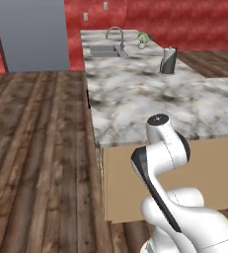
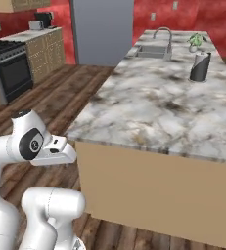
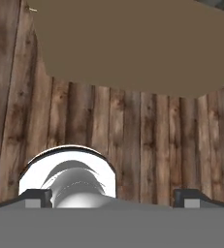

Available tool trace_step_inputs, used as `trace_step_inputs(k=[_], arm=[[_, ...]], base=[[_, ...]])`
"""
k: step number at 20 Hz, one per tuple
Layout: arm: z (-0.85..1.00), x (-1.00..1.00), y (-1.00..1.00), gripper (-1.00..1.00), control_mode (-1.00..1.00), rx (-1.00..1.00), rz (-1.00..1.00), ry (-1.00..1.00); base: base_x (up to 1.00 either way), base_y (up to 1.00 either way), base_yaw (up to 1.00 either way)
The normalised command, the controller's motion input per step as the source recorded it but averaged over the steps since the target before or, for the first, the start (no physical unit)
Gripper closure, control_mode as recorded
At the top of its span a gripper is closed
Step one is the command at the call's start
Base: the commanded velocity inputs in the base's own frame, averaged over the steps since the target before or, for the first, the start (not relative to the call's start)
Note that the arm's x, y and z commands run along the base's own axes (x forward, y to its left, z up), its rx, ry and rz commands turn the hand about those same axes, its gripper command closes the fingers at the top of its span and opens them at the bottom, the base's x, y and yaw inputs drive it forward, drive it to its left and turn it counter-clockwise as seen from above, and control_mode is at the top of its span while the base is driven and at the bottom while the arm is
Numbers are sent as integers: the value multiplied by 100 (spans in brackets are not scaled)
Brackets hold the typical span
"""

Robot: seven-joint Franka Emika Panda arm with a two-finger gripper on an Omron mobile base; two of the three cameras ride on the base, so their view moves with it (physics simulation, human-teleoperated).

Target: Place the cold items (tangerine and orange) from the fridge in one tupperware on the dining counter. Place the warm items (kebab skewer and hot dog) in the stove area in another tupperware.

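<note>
Well, in the left base view: arm (image 1: 165, 148) folded low at lower right, probably tucked for driving. Grey fridge (image 1: 34, 34) at upper left, seemingly closed, tangerine and orange presumably inside. In the right base view: stove (image 2: 7, 68) at left edge, dining counter (image 2: 158, 107) across the middle. Direction and long axis of the kebab skewer impossible to tell. In the hand view: gripper (image 3: 112, 198) aimed down at floor planks (image 3: 133, 135), jaws wide, holding nothing.
</note>
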Motion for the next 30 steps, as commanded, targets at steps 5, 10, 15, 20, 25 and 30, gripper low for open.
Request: trace_step_inputs(k=[5,10,15,20,25,30], arm=[[0,0,0,-100,100,0,0,0],[0,0,0,-100,100,0,0,0],[0,0,0,-100,100,0,0,0],[0,0,0,-100,100,0,0,0],[0,0,0,-100,100,0,0,0],[0,0,0,-100,100,0,0,0]], base=[[0,100,-31],[0,100,-29],[12,100,-29],[71,100,-13],[99,95,-1],[100,41,6]])
